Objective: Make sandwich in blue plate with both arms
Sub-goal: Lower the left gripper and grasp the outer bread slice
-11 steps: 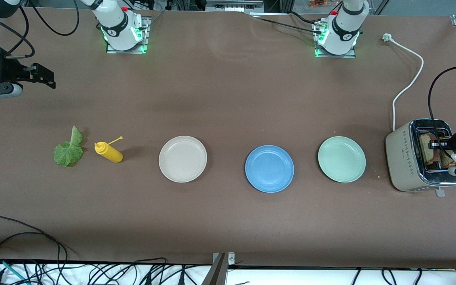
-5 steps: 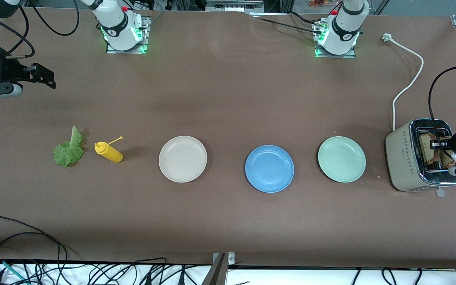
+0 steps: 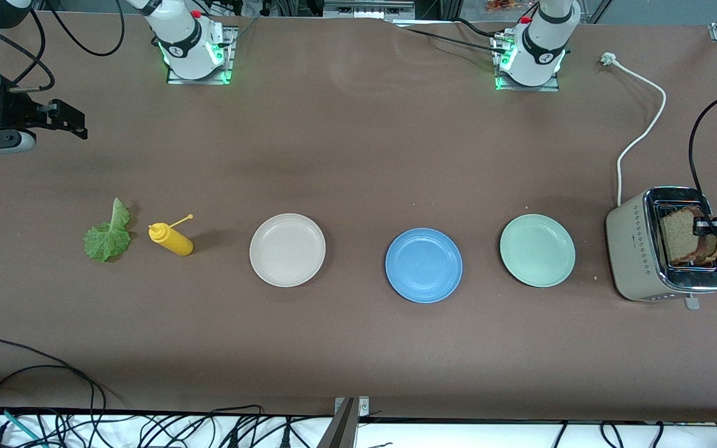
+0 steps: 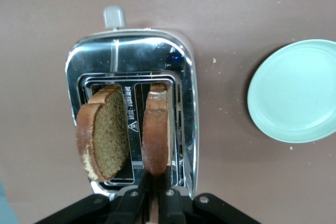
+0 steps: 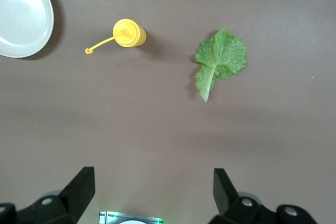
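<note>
Two brown bread slices stand in the silver toaster point(image 3: 638, 249) at the left arm's end of the table. My left gripper point(image 3: 705, 225) point(image 4: 156, 179) is shut on the top edge of the slice point(image 3: 681, 235) point(image 4: 156, 129) on the toaster's mint-plate side, which is lifted partly out of its slot. The other slice point(image 4: 105, 135) leans in the slot beside it. The blue plate point(image 3: 424, 266) sits bare mid-table. The lettuce leaf point(image 3: 107, 234) point(image 5: 220, 61) lies at the right arm's end. My right gripper point(image 3: 75, 121) point(image 5: 152, 187) waits open in the air above the table near it.
A yellow squeeze bottle point(image 3: 172, 239) point(image 5: 128, 32) lies beside the lettuce. A cream-white plate point(image 3: 287, 250) point(image 5: 21, 14) and a pale mint-green plate point(image 3: 538, 250) point(image 4: 294, 98) flank the blue plate. The toaster's white cord point(image 3: 642, 124) runs toward the left arm's base.
My left gripper has shut on the bread slice and risen, drawing the slice up out of the toaster slot. The right arm has not moved.
</note>
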Controlling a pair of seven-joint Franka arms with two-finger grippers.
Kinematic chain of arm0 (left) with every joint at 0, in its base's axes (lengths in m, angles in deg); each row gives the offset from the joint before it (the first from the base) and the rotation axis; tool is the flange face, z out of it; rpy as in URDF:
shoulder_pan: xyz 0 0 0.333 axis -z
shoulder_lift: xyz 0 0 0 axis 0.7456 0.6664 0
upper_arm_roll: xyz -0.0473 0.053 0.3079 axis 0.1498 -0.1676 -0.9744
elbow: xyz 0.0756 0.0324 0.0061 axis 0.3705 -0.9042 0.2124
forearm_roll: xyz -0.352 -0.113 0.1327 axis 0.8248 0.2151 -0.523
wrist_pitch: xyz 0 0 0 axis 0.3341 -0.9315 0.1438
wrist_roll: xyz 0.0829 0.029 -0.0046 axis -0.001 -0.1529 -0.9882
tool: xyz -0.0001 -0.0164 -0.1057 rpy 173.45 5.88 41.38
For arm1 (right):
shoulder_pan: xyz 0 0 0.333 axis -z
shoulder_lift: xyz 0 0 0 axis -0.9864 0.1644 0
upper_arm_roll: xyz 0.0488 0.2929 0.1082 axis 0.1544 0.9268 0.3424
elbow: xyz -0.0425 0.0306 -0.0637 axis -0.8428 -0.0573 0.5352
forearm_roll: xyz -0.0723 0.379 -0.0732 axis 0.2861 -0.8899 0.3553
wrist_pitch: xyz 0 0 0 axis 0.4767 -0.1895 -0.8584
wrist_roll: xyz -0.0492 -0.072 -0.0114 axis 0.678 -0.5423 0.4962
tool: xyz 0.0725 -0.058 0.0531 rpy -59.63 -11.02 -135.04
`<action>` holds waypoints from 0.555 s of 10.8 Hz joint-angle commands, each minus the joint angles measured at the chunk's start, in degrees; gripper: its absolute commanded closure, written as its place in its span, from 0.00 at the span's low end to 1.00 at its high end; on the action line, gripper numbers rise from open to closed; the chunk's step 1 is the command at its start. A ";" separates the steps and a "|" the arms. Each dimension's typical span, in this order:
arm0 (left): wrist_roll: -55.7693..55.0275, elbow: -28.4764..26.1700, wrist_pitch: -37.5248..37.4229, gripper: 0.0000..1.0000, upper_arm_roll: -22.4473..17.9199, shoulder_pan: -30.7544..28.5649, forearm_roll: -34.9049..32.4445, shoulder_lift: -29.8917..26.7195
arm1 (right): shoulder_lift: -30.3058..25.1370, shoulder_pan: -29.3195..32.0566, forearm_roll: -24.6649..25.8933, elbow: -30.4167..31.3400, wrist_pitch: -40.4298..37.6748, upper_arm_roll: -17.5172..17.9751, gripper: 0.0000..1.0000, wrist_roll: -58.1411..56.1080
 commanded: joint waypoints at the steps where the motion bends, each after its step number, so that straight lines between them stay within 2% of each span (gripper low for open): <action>1: 4.87 3.77 -2.86 1.00 -0.36 0.41 0.71 -1.01 | 0.55 -0.09 -0.76 -1.47 -1.32 -0.29 0.00 -0.59; 6: 7.87 6.57 -10.05 1.00 1.21 0.68 1.77 -5.32 | 0.55 -0.09 -0.76 -1.47 -1.32 -0.29 0.00 -0.77</action>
